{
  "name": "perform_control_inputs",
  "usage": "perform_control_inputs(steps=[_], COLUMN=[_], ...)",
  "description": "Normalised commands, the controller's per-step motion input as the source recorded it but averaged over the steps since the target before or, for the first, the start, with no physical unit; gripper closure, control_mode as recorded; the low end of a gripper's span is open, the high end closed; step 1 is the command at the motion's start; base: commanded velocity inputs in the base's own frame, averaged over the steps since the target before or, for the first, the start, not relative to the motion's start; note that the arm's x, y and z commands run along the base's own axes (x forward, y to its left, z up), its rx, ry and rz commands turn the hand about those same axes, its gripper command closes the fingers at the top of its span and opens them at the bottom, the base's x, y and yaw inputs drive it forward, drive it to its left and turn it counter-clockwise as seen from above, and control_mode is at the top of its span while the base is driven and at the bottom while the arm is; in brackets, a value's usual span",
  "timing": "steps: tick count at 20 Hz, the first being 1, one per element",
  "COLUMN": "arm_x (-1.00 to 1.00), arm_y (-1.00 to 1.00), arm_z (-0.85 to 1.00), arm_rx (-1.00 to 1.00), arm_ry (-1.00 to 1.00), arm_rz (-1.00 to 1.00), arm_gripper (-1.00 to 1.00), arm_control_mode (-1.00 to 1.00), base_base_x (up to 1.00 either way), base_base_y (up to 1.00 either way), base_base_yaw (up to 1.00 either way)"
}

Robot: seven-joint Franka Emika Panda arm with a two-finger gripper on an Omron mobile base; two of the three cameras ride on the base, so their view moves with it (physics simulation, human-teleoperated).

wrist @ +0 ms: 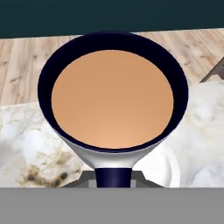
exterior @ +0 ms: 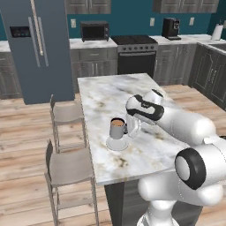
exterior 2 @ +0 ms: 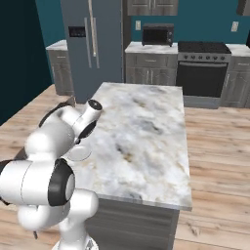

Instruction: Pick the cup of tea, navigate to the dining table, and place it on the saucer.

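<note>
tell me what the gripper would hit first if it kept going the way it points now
Probably the saucer. The gripper is shut on the cup of tea by its handle and points down at the dining table; the cup's base sits just over or on the saucer, depth unclear.

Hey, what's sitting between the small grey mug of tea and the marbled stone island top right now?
The pale round saucer lies between the grey tea mug and the marbled island top, seen in the left base view.
</note>
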Motion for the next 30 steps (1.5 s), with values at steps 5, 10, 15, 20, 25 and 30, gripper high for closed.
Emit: perform_control_inputs(steps=[5, 10, 15, 20, 25, 30], arm_x=[0.17, 0.11, 0.38, 0.43, 0.32, 0.02], arm_y=[0.02, 0.00, 0.00, 0.01, 0.00, 0.03], arm_z=[-0.40, -0.38, -0.36, -0.34, -0.24, -0.18], arm_rx=[-0.04, -0.07, -0.08, -0.04, -0.03, -0.01], arm_ry=[0.01, 0.02, 0.06, 0.03, 0.01, 0.00], arm_rz=[0.02, 0.00, 0.01, 0.00, 0.01, 0.00], arm_gripper=[1.00, 1.00, 1.00, 1.00, 1.00, 1.00], arm_control_mode=[-1.00, -1.00, -1.00, -1.00, -1.00, -1.00], base_base_x=[0.00, 0.00, 0.00, 0.00, 0.00, 0.00], base_base_y=[0.00, 0.00, 0.00, 0.00, 0.00, 0.00], base_base_yaw=[0.00, 0.00, 0.00, 0.00, 0.00, 0.00])
